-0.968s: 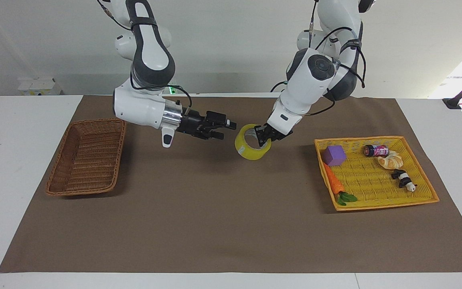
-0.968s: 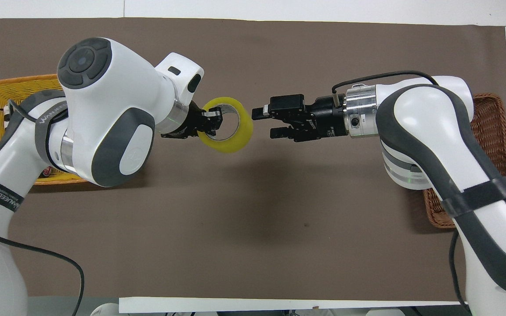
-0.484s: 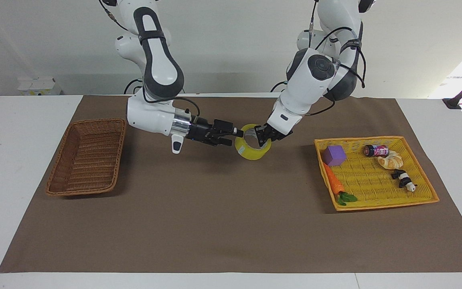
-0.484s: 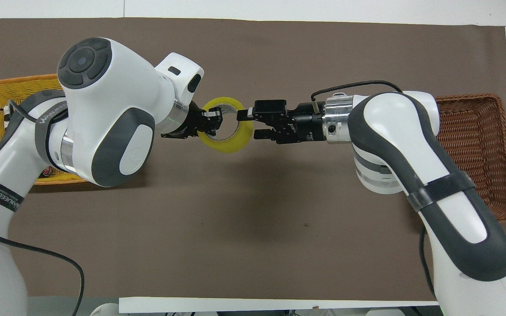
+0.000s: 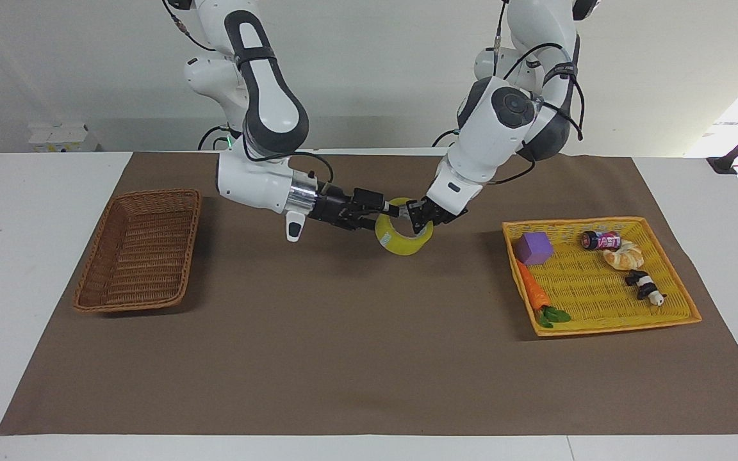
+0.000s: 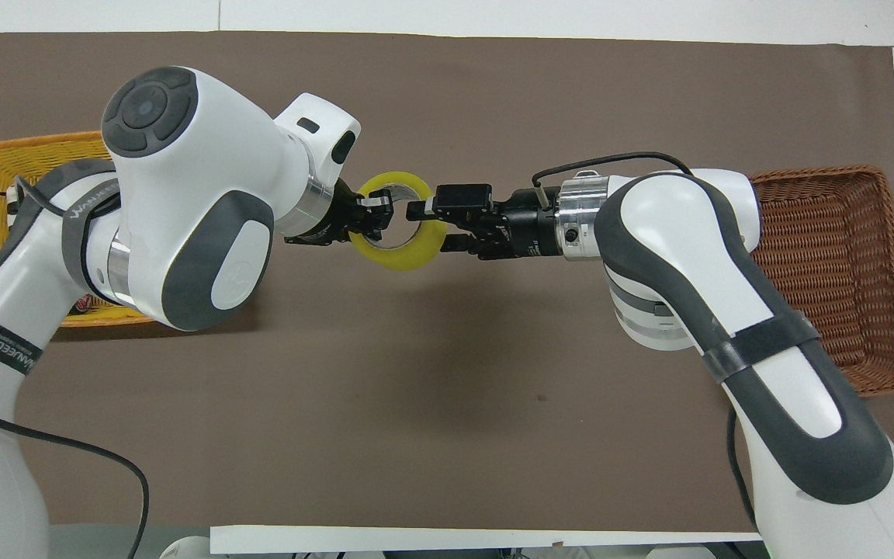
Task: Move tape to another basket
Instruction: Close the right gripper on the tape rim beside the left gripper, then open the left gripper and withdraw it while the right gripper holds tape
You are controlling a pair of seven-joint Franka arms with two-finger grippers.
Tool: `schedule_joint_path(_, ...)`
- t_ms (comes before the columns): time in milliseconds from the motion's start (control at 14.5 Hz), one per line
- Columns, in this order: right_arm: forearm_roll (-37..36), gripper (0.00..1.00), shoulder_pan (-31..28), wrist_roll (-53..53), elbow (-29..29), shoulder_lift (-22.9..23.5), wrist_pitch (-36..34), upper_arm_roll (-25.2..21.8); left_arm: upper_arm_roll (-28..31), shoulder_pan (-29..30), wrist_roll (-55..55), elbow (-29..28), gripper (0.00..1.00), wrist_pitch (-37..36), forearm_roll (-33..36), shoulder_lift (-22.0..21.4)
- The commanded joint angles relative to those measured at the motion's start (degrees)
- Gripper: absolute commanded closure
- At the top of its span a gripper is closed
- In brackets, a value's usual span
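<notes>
Taking the facing view from one side to the other, you are seeing the brown wicker basket (image 5: 138,250) sitting empty toward the right arm's end of the table, well apart from the tape (image 5: 403,235). The right gripper (image 5: 378,213) is straddling the roll's wall with its fingers parted, one inside the core, while the left gripper (image 5: 421,219) is pinching the other side, holding the tape above the brown mat (image 5: 369,346). The yellow tray (image 5: 683,301) is holding a small can whose label cannot be read; the left arm's band reads "WANJEED".
</notes>
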Motion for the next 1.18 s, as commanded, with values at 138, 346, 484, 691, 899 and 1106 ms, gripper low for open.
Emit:
schedule_joint_path(138, 1.38, 0.24, -0.46, -1.34, -1.03, -0.41, -0.22, 0.12, 0.69, -0.82, -0.55, -1.97, 1.0, 0.66, -0.98, -2.05)
schedule_joint_path(346, 1.38, 0.8, -0.82, -1.25, -0.77, -0.41, -0.05, 0.12, 0.69, -0.82, -0.55, -1.97, 1.0, 0.66, -0.98, -2.05)
schedule_joint_path(484, 1.38, 0.99, -1.08, -1.69, -0.77, -0.41, -0.31, 0.12, 0.69, -0.74, -0.46, -1.97, 1.0, 0.57, -0.98, -2.05)
schedule_joint_path(691, 1.38, 1.0, -1.26, -1.43, -0.68, -0.41, -0.48, 0.04, 0.77, -0.56, -0.55, -0.75, 0.34, -1.61, -0.98, -1.96)
schedule_joint_path(899, 1.38, 1.0, -1.26, -1.43, -0.68, -0.41, -0.57, 0.12, 1.65, 0.84, 0.51, 4.16, 0.0, -9.41, -0.54, -2.4)
schedule_joint_path(1106, 0.94, 1.0, -2.04, -1.87, -0.59, -0.41, -1.54, 0.04, 1.57, 8.03, 4.79, 7.0, 0.0, -15.5, -0.19, -5.02)
